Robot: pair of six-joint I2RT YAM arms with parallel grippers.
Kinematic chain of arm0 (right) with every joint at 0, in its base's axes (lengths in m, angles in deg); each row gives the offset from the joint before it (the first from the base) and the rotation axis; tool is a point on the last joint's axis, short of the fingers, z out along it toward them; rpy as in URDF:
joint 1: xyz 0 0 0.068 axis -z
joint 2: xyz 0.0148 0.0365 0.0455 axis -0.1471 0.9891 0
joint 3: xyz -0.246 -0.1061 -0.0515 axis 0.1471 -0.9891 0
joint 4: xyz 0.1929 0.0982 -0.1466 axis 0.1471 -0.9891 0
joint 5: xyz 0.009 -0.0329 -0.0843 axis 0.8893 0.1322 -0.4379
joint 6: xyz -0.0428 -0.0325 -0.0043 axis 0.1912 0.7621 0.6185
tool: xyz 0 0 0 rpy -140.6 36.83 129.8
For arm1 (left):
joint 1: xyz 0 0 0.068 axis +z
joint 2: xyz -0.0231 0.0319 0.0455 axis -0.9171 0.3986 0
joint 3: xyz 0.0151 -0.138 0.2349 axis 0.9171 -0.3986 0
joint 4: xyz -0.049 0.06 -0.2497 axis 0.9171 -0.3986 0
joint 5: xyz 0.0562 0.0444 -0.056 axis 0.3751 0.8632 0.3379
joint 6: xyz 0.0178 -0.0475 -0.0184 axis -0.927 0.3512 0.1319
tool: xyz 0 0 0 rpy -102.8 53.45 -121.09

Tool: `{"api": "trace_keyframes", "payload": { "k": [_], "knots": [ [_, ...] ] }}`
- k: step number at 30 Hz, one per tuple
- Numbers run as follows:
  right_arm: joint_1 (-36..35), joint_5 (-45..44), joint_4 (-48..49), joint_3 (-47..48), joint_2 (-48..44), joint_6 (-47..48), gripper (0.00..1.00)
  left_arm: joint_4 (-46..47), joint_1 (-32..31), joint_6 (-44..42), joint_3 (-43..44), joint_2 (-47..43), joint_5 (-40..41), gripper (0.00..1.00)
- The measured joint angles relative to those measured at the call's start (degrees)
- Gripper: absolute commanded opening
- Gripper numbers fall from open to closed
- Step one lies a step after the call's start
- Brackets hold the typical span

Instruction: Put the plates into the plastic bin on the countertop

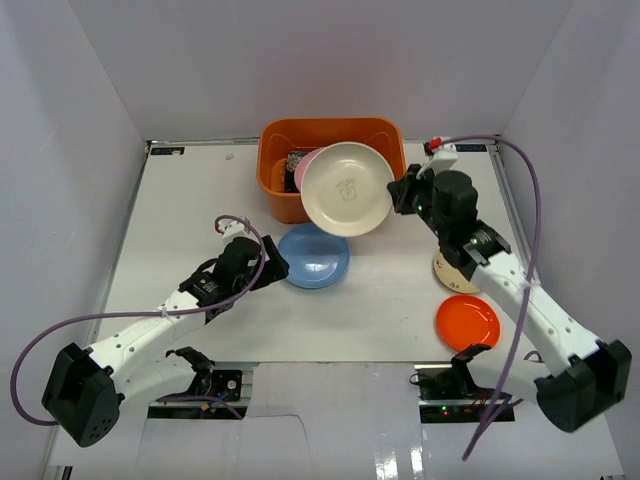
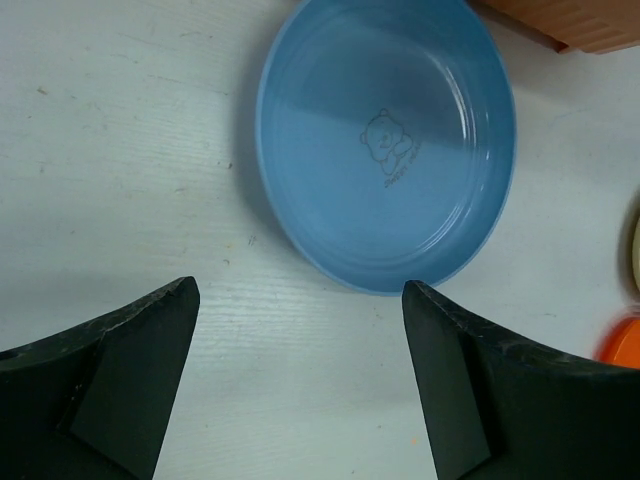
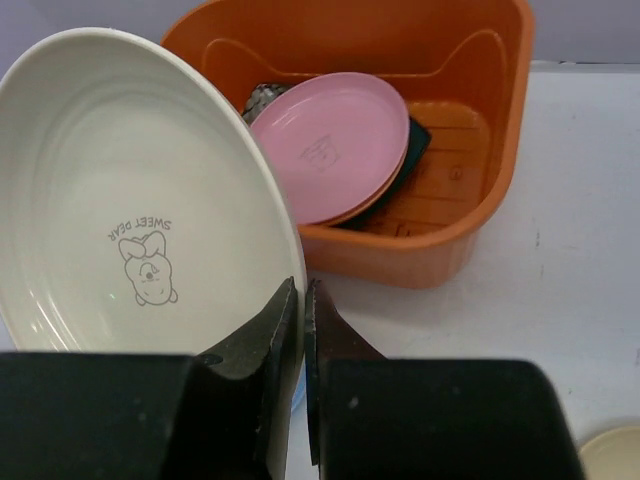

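Right hand point(image 3: 300, 292) is clamped on the rim of the cream plate point(image 3: 140, 200). We'd say the edge pinch is there because a shallow plate offers no other purchase. The plate hangs tilted over the near wall of the bin point(image 1: 330, 125), face up, probably so it can slide in at an angle. The pink plate point(image 3: 325, 150) already leans inside on an orange-brown plate point(image 3: 415, 150).

Left hand point(image 2: 300, 288) has its fingers wide apart and holds nothing. It sits low over the desk point(image 2: 120, 150), just short of the blue plate point(image 2: 385, 140), which lies flat in front of the bin. We read that as lining up to straddle its rim.

The orange plate point(image 1: 467, 322) waits on the desk, near right.
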Motion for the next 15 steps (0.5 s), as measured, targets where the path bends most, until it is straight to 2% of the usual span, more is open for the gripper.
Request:
{"api": "trace_keyframes", "payload": {
  "k": [8,15],
  "knots": [
    [6.80,1.20,2.62,26.03,30.84,2.10,0.08,7.41,1.09,0.28,-0.39,5.92,-1.68,0.94],
    [10.10,2.78,0.22,41.11,48.43,3.32,0.08,9.84,2.95,-0.15,-0.39,13.73,-2.64,0.90]
  ]
}}
